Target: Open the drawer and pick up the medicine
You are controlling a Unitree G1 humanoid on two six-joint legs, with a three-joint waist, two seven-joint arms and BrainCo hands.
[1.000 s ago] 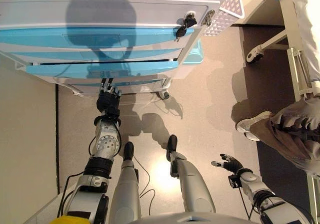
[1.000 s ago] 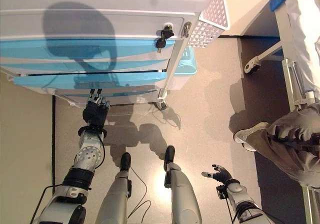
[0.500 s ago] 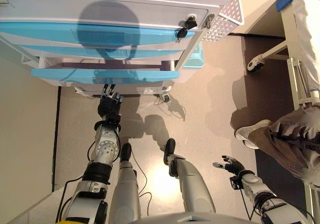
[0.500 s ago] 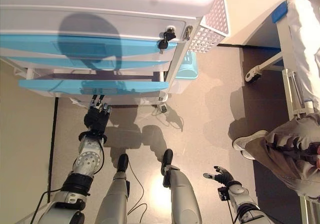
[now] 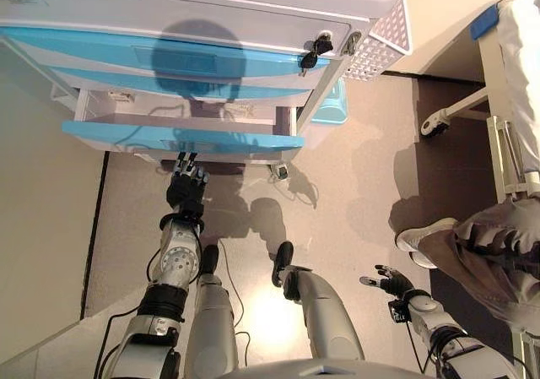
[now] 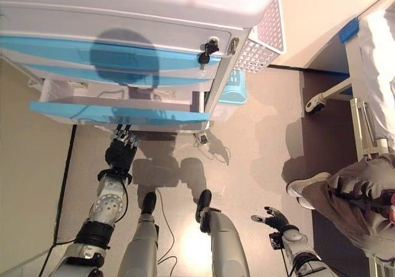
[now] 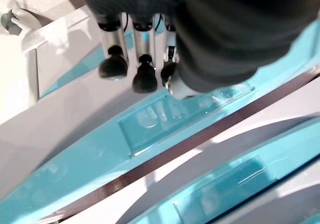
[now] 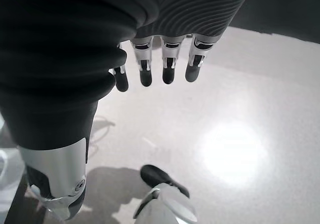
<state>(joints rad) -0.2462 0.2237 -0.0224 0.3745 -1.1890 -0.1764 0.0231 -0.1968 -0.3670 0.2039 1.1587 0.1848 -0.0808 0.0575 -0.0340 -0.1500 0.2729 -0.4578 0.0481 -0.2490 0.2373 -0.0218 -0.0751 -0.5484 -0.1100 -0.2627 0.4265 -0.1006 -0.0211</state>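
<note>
A white cabinet (image 5: 169,8) has several light-blue drawers. The lower drawer (image 5: 181,137) stands pulled out, its pale inside (image 5: 186,109) showing small white items (image 5: 118,97) at the far left; I cannot make out any medicine. My left hand (image 5: 186,189) is just below the drawer's front, fingers (image 7: 145,77) curled against its lower edge beside a clear label holder (image 7: 150,129). My right hand (image 5: 390,279) hangs low on the right over the floor, its fingers (image 8: 167,69) relaxed and holding nothing.
Keys (image 5: 314,48) hang from a lock at the cabinet's right corner. A white perforated basket (image 5: 384,37) hangs on its side, with a light-blue bin (image 5: 332,105) below. A bed frame's wheel (image 5: 434,124) and a person's shoe (image 5: 422,231) and leg are on the right.
The lower drawer has slid farther out toward me, and my left hand came back with it. The drawer's inside now shows. My right hand stayed put.
</note>
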